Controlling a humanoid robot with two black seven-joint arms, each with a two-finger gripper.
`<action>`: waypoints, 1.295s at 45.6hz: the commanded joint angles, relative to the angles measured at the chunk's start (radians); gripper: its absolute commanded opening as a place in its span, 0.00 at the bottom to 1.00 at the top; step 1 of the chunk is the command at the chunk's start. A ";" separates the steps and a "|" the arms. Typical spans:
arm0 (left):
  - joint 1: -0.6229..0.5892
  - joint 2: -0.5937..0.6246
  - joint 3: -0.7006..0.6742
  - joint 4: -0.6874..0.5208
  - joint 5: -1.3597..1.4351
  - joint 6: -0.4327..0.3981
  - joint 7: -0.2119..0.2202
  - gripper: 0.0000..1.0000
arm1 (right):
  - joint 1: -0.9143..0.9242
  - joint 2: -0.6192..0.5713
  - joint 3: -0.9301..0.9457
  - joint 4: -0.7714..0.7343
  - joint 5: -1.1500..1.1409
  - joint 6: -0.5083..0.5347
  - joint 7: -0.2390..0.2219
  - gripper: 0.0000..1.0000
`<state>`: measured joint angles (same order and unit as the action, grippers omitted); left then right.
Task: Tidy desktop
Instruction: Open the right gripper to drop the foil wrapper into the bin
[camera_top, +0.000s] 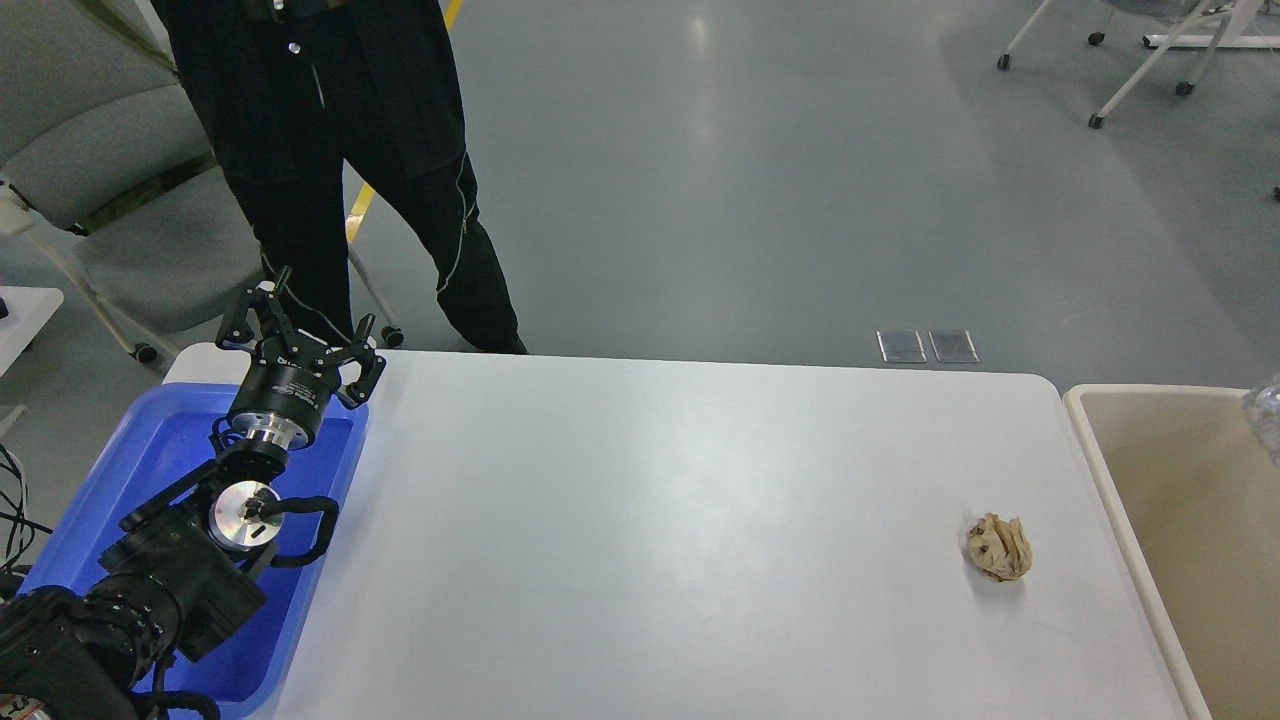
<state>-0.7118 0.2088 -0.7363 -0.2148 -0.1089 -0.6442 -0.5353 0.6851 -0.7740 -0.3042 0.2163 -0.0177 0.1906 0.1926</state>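
The white desktop (650, 520) fills the middle of the head view. A crumpled brown paper ball (1000, 547) lies on it near the right edge. My left gripper (300, 325) is open and empty. It is held over the far end of the blue tray (150, 460), far from the ball. My right gripper is out of view. A sliver of crinkled clear plastic (1268, 420) shows at the right frame edge above the beige bin (1180, 500). What holds the plastic is hidden.
A person in black (340, 150) stands just behind the table's far left corner. A grey chair (110, 170) stands at the far left. Chair legs on casters (1140, 70) are at the far right on the grey floor.
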 joint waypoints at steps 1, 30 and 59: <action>0.000 0.000 0.000 0.000 0.000 0.000 0.000 1.00 | -0.099 0.157 0.106 -0.190 0.076 -0.019 -0.067 0.00; 0.000 0.000 0.000 0.000 0.000 0.000 0.000 1.00 | -0.121 0.312 0.163 -0.198 0.058 -0.192 -0.110 0.00; 0.000 0.000 -0.002 0.000 0.000 0.000 0.000 1.00 | -0.161 0.314 0.172 -0.199 0.061 -0.369 -0.134 1.00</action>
<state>-0.7118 0.2086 -0.7373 -0.2148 -0.1089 -0.6442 -0.5353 0.5312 -0.4620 -0.1345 0.0176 0.0423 -0.1149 0.0621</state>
